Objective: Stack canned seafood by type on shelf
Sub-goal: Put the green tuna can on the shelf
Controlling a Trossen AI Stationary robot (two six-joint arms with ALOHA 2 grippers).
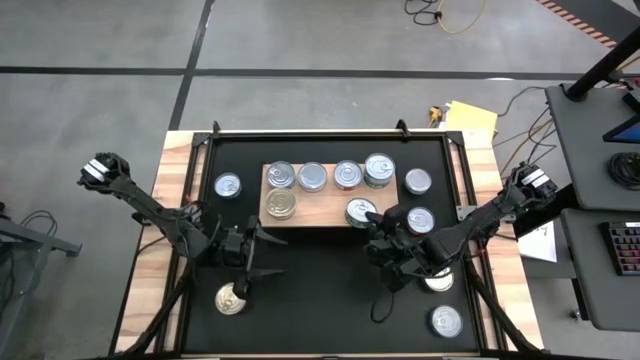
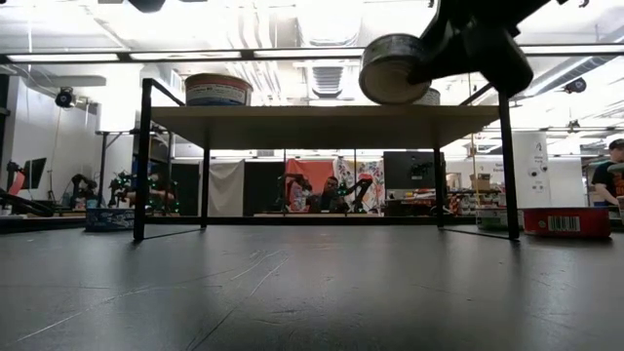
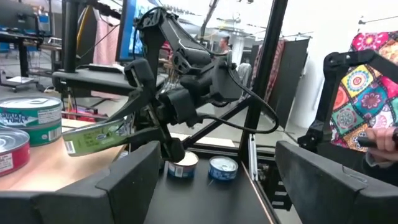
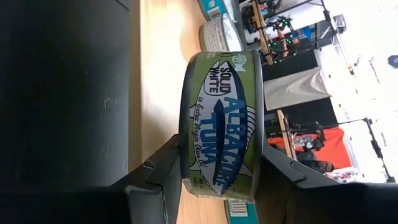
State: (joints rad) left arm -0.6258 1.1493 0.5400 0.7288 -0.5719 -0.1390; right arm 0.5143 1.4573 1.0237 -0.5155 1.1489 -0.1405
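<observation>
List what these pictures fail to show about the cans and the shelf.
- Low view: most cans on the shelf are hidden by its board edge.
- High view: labels on the tins are too small to read; the right gripper covers part of its green albacore tuna can.
- High view: a can is partly under the right arm.

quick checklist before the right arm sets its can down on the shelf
1. Right tool grips the green albacore tuna can on both sides: ok.
2. Can carried level: not ok, tilted in the left wrist view.
3. Can over the shelf: ok, at its front right edge.
4. Matching green can to stack on: cannot tell, mostly lids show from above.
5. Left tool open and clear of the shelf: ok.
</observation>
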